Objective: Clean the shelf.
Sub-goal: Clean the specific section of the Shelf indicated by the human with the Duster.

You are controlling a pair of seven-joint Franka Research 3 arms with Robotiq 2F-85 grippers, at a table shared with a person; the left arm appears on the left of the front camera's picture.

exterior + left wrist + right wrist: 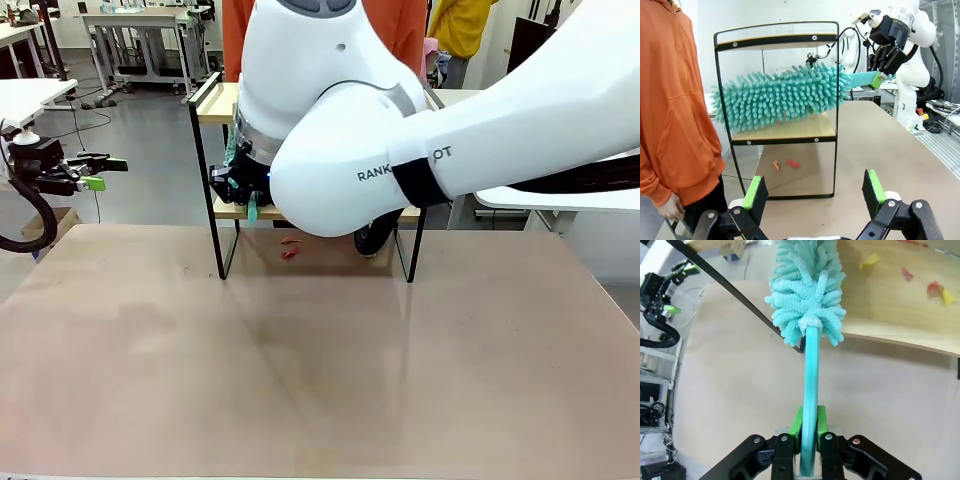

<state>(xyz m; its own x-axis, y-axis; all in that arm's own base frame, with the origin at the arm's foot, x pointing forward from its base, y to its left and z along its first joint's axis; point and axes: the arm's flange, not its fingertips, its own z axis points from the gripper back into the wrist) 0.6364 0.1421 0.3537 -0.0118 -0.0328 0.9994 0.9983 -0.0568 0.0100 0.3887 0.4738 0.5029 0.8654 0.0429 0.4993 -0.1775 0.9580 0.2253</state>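
The right gripper (808, 421) clamps the duster (780, 97) by its handle, head inside the shelf (785, 134). The left gripper (815, 192) gapes wide, empty.

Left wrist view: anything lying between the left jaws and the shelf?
Nothing: the left wrist view shows bare tabletop from the left jaws to the shelf. The red and orange scraps lie past its frame, under the lower board.

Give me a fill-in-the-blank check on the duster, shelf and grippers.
The right gripper is shut on the duster's ____.
The duster's head lies above the shelf's ____ board.
The left gripper is ____, holding nothing.
The person beside the shelf wears an ____ hoodie.
Missing words: handle; lower; open; orange.
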